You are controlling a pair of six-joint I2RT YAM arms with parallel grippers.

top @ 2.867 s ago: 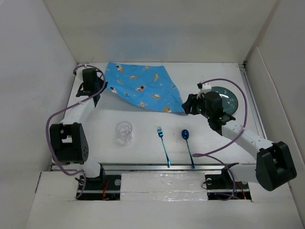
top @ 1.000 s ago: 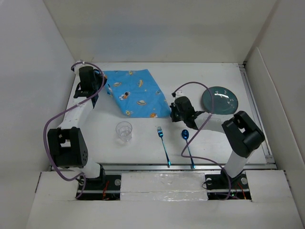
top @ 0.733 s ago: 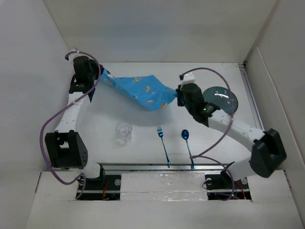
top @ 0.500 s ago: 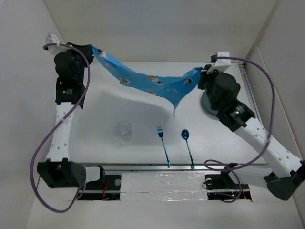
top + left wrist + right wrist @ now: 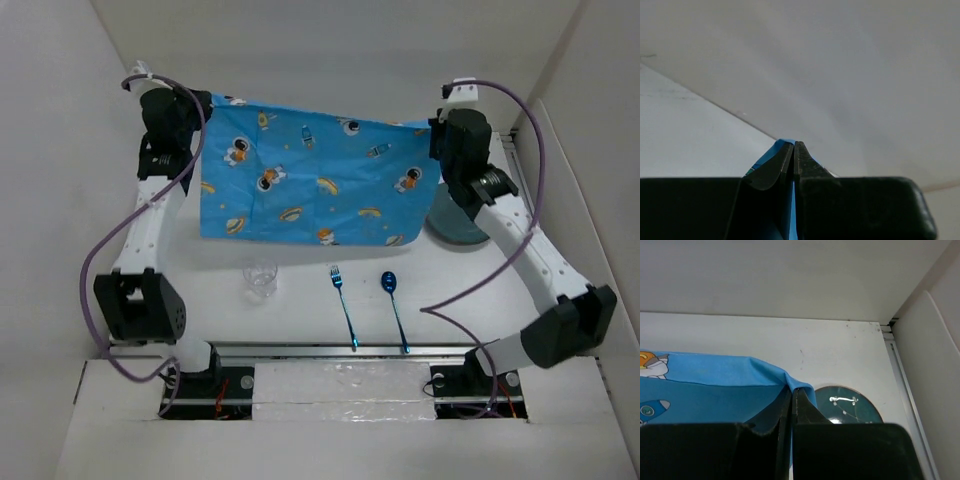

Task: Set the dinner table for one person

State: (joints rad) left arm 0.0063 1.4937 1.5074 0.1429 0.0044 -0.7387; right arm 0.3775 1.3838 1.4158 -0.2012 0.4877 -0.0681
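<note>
Tabletop (image 5: 300, 300): plain white, walled on three sides; lies directly below both sets of fingers and the cloth they carry.
Placemat (image 5: 310, 185): blue, printed with astronauts and planets; hangs as a flat sheet over the far half of the tabletop, long axis left to right, lower edge free. Whether that edge touches the surface cannot be told.
Left fingers (image 5: 789, 152): closed tight on the placemat's upper left corner, up by the far-left corner.
Right fingers (image 5: 786, 400): closed tight on the upper right corner, up by the far-right corner.
Deciding relation: the bare middle of the tabletop lies below and nearward of the cloth; both arms are equally placed, so laying it flat looks like a joint lowering.
Plate (image 5: 847, 407): dark teal, near the right edge, partly hidden behind the cloth from above; nothing on the part that shows.
Glass (image 5: 260, 278): clear, upright, near-left of centre; looks empty.
Fork (image 5: 343, 305): blue, by the near edge, tines toward the far edge.
Spoon (image 5: 393, 305): blue, just right of the fork, parallel.
</note>
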